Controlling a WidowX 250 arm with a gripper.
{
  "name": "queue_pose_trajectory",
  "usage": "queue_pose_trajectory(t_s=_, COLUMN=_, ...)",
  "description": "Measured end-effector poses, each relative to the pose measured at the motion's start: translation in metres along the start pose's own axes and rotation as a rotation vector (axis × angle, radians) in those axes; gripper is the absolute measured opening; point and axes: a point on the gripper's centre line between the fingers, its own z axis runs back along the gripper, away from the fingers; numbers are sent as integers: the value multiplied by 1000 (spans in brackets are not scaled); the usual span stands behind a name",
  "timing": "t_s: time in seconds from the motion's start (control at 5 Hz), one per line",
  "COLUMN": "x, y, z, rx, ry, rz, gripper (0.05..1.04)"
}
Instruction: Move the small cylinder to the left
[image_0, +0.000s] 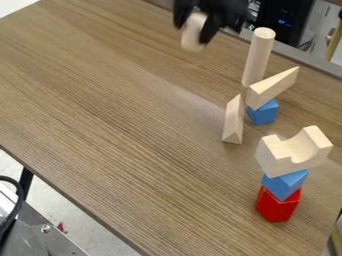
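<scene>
The camera view shows the wood-grain bench (107, 110) spreading across most of the frame. At the top, right of centre, the black hand (194, 30) hangs blurred above the bench, gripping the pale small cylinder (193, 32) between its fingers. At the lower right, the notched block (291, 153) crowns a stack. Toward the upper right, the tall cylinder (258, 57) stands upright; just below it in the frame, the wedge (272, 89) slants up to the right atop a blue block (263, 113). Left of that block stands the narrow prism (234, 121). Beneath the notched block come another blue block (285, 184) and, at the bottom of the stack, the red block (276, 206).
</scene>
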Motion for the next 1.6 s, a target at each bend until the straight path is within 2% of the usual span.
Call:
queue_pose_trajectory(t_s=0.2, x=-12, y=-1, z=-14, rx=-10, ry=25, rz=60, gripper=500)
queue_pose_trajectory(t_s=0.4, x=-27, y=-7, z=-45, rx=19, ry=92, rz=124, gripper=500)
queue_pose_trajectory(t_s=0.6, x=-36, y=-6, z=-67, rx=91, ry=150, rz=132, gripper=500)
queue_pose_trajectory(t_s=0.8, x=-38, y=-6, z=-81, rx=155, ry=178, rz=85, gripper=500)
queue_pose_trajectory(t_s=1.0, x=-36, y=-6, z=-82, rx=152, ry=167, rz=101, gripper=500)
queue_pose_trajectory(t_s=1.2, x=-34, y=-6, z=-80, rx=132, ry=156, rz=145, gripper=544)
queue_pose_trajectory(t_s=1.4, x=-30, y=-3, z=-69, rx=117, ry=154, rz=184, gripper=846)
queue_pose_trajectory(t_s=1.6, x=-20, y=1, z=-57, rx=83, ry=126, rz=200, gripper=1009)
